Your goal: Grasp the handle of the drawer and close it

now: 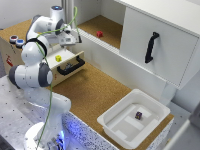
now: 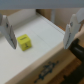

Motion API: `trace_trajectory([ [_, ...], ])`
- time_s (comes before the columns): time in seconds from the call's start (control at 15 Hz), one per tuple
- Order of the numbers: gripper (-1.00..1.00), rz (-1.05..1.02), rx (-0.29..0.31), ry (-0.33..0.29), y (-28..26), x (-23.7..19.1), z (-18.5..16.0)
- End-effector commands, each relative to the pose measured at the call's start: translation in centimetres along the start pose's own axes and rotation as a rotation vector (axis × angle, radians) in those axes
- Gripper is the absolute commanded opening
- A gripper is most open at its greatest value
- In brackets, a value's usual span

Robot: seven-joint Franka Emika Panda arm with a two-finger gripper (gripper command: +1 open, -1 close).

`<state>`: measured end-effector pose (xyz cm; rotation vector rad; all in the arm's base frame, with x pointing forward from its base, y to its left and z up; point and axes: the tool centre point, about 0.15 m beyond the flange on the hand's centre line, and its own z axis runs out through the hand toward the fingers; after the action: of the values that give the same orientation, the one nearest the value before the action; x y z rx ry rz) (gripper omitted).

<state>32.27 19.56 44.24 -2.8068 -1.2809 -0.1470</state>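
The drawer (image 1: 69, 64) of pale wood stands pulled out from the wooden box at the exterior view's left. Its black bar handle (image 1: 70, 68) is on the front. A yellow cube (image 1: 58, 58) lies inside. My gripper (image 1: 76, 39) hangs above the drawer, open and empty, touching nothing. In the wrist view the gripper (image 2: 40, 31) shows both fingers (image 2: 7, 33) spread wide over the drawer's inside (image 2: 42, 50). The yellow cube (image 2: 24, 42) lies between them, below. The handle (image 2: 78, 52) shows as a dark shape past the drawer front.
A big white cabinet door (image 1: 165, 50) with a long upright black handle (image 1: 151, 47) stands at the exterior view's right. A white tub (image 1: 120, 127) holds a dark cube (image 1: 138, 115). A red cube (image 1: 99, 34) lies on the cork shelf behind.
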Motion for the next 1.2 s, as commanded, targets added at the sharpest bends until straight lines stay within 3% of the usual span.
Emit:
trace_trajectory([
  [0.0, 1.00, 0.173, -0.003, 0.041, 4.9, -4.5, 1.9],
  [0.13, 1.00, 0.242, -0.002, 0.039, 6.1, -5.8, 2.8],
  [0.47, 1.00, 0.541, 0.078, 0.035, 11.4, -9.6, 6.4],
  [0.6, 1.00, 0.630, 0.036, 0.034, 12.8, -10.5, 7.0],
  [0.8, 1.00, 0.682, 0.057, 0.028, 14.7, -11.2, 8.9],
  [1.13, 1.00, 0.707, 0.024, 0.009, 14.5, -9.5, 10.8],
])
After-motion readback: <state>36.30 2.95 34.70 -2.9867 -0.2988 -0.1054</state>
